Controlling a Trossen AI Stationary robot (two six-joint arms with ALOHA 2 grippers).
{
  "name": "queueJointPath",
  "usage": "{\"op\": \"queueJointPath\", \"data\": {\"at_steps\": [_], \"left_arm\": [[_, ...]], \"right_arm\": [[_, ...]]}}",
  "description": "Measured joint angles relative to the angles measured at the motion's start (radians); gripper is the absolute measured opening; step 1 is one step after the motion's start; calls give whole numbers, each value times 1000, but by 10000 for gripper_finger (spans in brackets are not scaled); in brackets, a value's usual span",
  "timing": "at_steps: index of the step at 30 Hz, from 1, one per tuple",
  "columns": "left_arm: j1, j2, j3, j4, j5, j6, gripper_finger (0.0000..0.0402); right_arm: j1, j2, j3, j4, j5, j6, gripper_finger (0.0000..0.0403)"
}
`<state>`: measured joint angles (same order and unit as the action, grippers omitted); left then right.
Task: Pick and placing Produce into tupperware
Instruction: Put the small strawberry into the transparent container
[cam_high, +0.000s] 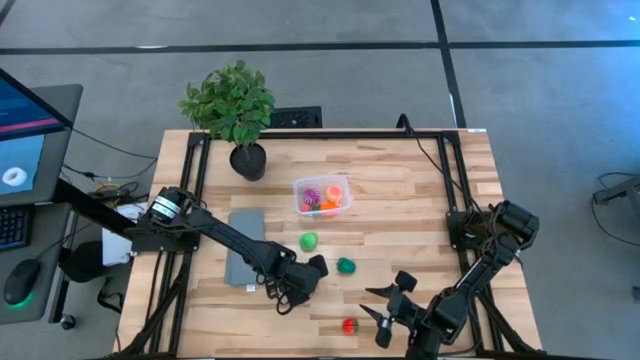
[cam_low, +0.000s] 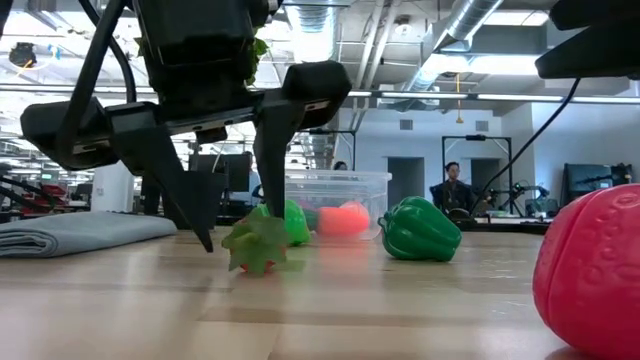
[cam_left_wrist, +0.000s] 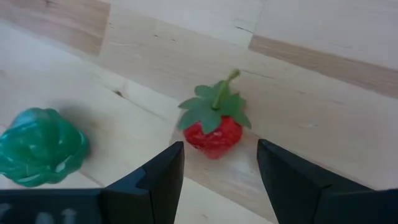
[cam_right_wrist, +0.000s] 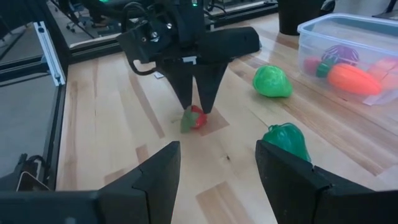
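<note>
Red toy produce (cam_high: 348, 325) lies closest to the front edge of the tabletop (cam_high: 420, 200), untouched. Just beside it the right gripper (cam_right_wrist: 217, 149) waits raised with its fingers spread wide and nothing between them. A little farther in, the left gripper (cam_left_wrist: 219, 152) stands tip-down on the wood, its fingers released and straddling a small strawberry (cam_left_wrist: 214, 127) with a green leafy cap; whether either finger touches it I cannot tell. Beyond that sit a dark green pepper (cam_high: 345, 265), then a lighter green piece (cam_high: 309, 241), both loose on the wood. Farthest back is the clear tupperware (cam_high: 300, 186), already holding orange, pink and purple pieces. The step in hand looks like the grasp on the strawberry. Next it likely calls for squeezing the fingers together, lifting, and carrying it back over the two green pieces to the tub.
</note>
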<state>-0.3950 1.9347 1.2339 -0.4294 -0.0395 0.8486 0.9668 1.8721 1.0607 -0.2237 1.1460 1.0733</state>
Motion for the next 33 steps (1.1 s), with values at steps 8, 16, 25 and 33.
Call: {"op": "queueJointPath", "data": {"at_steps": [8, 16, 25, 33], "left_arm": [[5, 0, 0, 19, 10, 0, 194], [15, 0, 0, 36, 36, -6, 194], [15, -1, -1, 40, 67, -9, 194], [15, -2, -1, 47, 79, -14, 194]], "right_arm": [[-1, 0, 0, 0, 2, 0, 233], [-1, 0, 0, 0, 2, 0, 233], [-1, 0, 0, 0, 2, 0, 233], [-1, 0, 0, 0, 2, 0, 233]]}}
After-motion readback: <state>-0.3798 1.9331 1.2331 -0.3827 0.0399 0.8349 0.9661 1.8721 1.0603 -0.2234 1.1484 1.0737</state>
